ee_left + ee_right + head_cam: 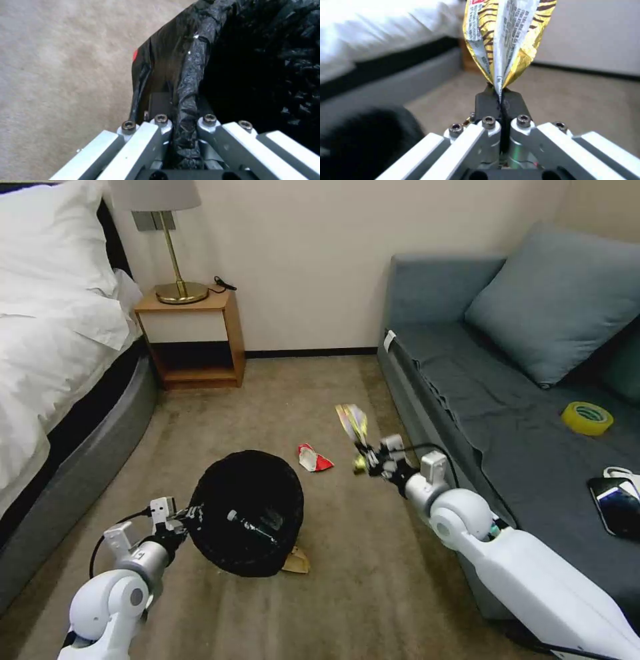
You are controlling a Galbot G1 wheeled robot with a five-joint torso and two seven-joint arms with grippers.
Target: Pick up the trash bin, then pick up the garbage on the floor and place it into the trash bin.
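Observation:
The trash bin point(247, 510), round and black with a black liner, hangs tilted over the carpet. My left gripper point(189, 515) is shut on its near-left rim point(190, 82), with the liner bunched between the fingers. A clear bottle point(257, 527) with a white cap lies inside the bin. My right gripper point(365, 455) is in the air to the bin's right, shut on the middle of a yellow snack wrapper point(351, 421) point(506, 37). A red-and-white wrapper point(313, 458) lies on the carpet between bin and right gripper. A brown cardboard scrap point(297, 561) pokes out beside the bin's base.
A bed point(60, 347) runs along the left, with a wooden nightstand point(193, 337) and lamp at the back wall. A grey-blue sofa point(467, 400) lines the right, with a yellow tape roll point(587, 418) and a black phone point(617, 505) on it. Open carpet lies between them.

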